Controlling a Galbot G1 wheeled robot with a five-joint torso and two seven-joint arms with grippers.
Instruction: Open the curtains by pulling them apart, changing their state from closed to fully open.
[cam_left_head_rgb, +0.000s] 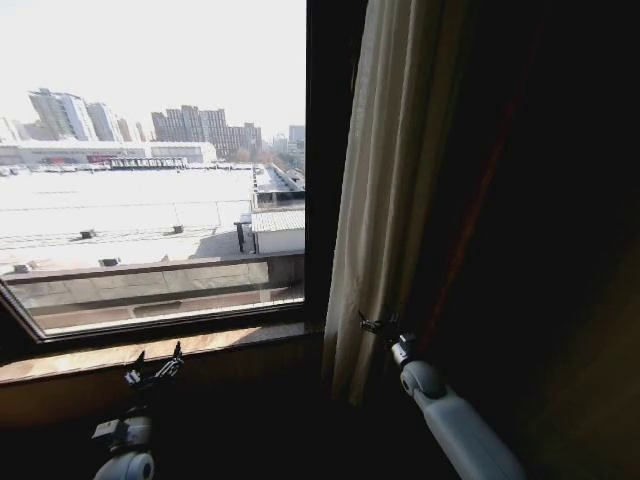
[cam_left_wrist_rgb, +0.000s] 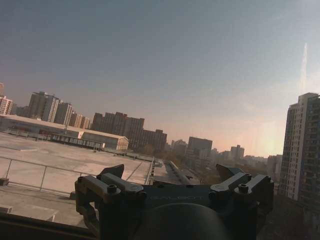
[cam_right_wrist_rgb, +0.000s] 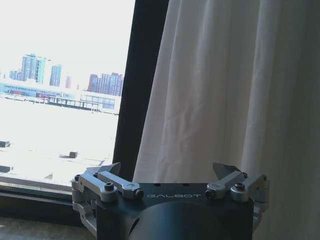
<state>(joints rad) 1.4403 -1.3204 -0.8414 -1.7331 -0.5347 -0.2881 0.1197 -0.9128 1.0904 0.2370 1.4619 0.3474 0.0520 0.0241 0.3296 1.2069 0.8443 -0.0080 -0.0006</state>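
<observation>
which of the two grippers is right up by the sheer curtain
The right gripper, open, close to the bunched sheer cream pleated curtain. The left gripper, also open, sits by the brown window sill, facing bare glass.

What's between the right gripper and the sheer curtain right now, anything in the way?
Nothing. In the right wrist view the open right gripper faces the sheer curtain directly, no object between them. The head view shows it close beside the panel's lower part.

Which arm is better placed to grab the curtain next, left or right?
Right. The right gripper is open and right beside the curtain. The left gripper sits open down by the window sill, facing bare glass, well away from the fabric.
</observation>
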